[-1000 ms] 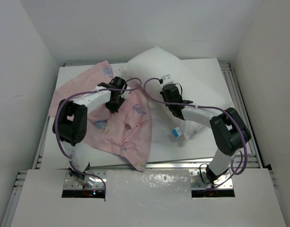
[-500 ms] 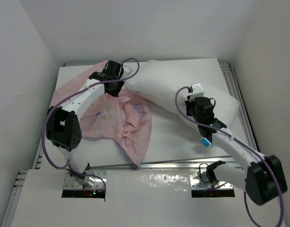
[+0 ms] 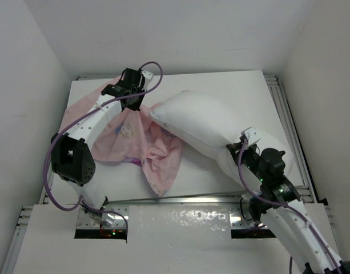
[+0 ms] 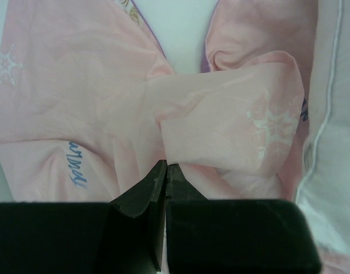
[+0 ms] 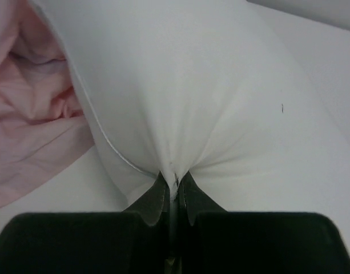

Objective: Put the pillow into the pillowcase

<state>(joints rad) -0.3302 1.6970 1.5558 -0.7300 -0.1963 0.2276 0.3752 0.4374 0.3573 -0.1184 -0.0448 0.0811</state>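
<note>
On the white counter (image 3: 232, 85) between white walls (image 3: 180, 34), the left end effector (image 4: 165, 171) pinches the pillowcase (image 4: 95, 114) at 11 o'clock, the right end effector (image 5: 173, 181) the pillow (image 5: 192, 85) at 4 o'clock.

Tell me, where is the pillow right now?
In the top view the pillow stretches across the table's right half, its far-left corner against the pillowcase, its middle pinched by the right gripper.
</note>
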